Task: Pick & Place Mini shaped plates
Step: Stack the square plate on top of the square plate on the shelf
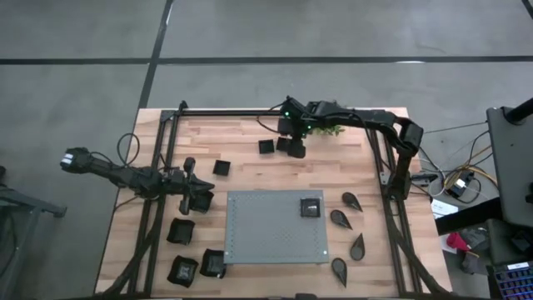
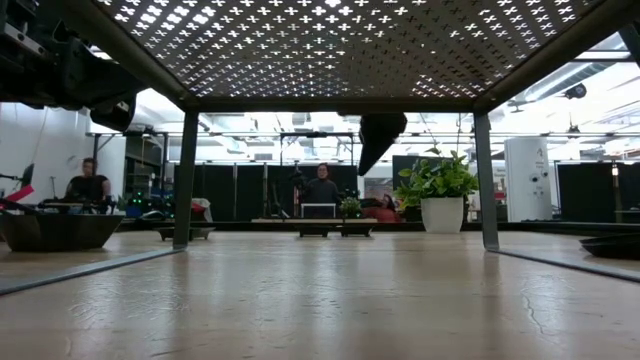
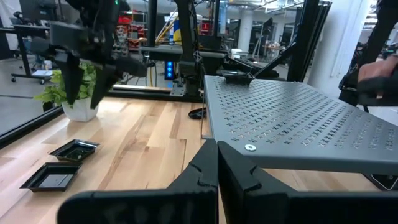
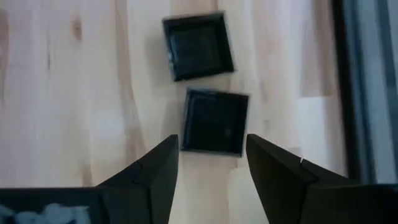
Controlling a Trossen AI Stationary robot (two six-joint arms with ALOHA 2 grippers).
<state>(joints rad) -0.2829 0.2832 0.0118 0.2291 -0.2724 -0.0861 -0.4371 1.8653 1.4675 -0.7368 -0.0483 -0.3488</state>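
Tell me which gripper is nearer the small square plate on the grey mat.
Right. The left gripper sits shut beside the mat's left edge, level with the plate. The right gripper hangs open over two square plates at the table's far side.

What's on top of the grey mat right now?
One small square plate sits on the mat, near its far right corner. The rest of the mat's top shows bare. Whatever lies under the mat is covered in the high view.
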